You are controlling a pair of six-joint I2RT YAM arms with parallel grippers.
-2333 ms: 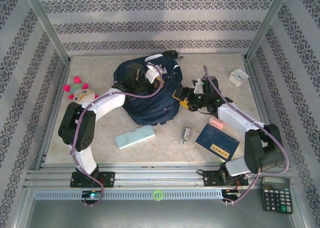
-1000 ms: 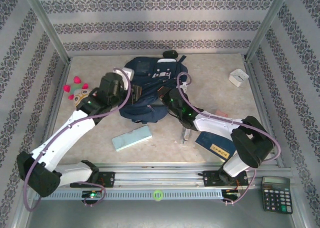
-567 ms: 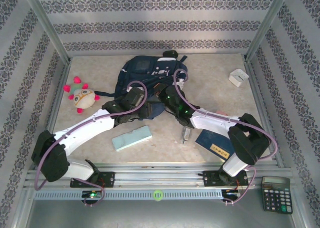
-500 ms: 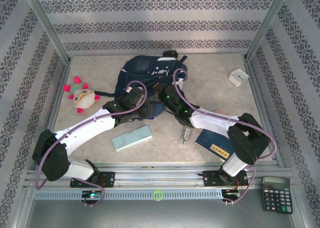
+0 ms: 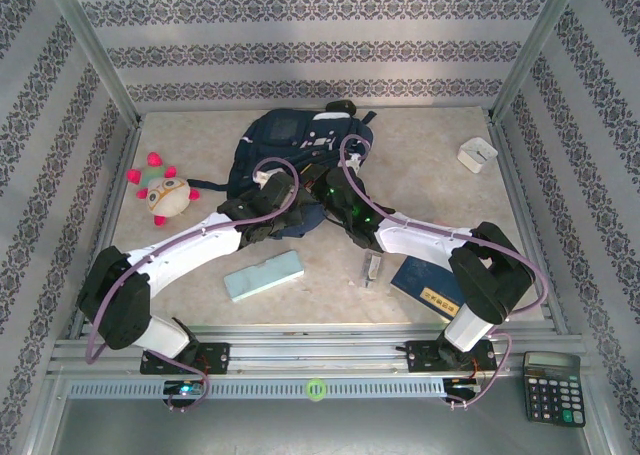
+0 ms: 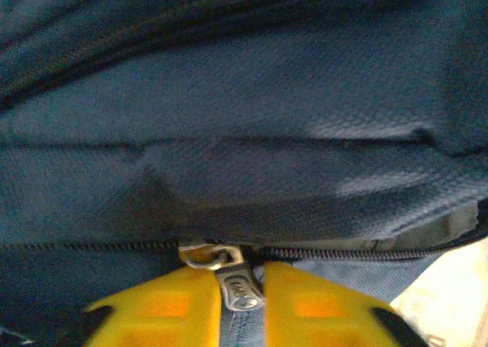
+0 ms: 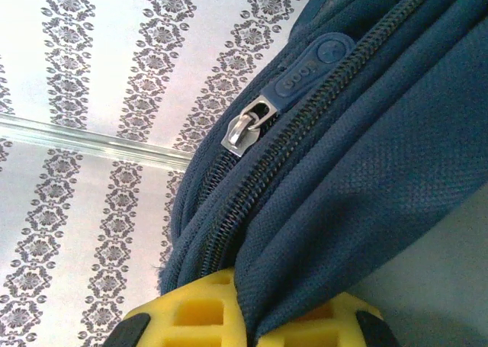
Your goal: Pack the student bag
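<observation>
The student bag (image 5: 300,145), navy blue with pale patches, lies at the back middle of the table. My left gripper (image 5: 282,189) is at its near edge. In the left wrist view the yellow fingers (image 6: 168,309) pinch the metal zipper pull (image 6: 238,292) just below the slider (image 6: 207,255), so the left gripper (image 6: 241,277) is shut on it. My right gripper (image 5: 323,188) sits just to the right, also at the bag's near edge. In the right wrist view it (image 7: 255,305) is shut on a fold of the bag's fabric (image 7: 343,210), beside another zipper pull (image 7: 252,130).
A plush toy (image 5: 165,195) lies at the left. A teal pencil case (image 5: 264,275), a small metal clip (image 5: 372,268) and a blue book (image 5: 433,288) lie at the front. A white box (image 5: 477,154) sits back right; a calculator (image 5: 552,387) rests off the table.
My left arm has swung from the bag's left side to its near edge, and its jaws have closed on the zipper pull. The right gripper has stayed shut on the fabric, barely shifting.
</observation>
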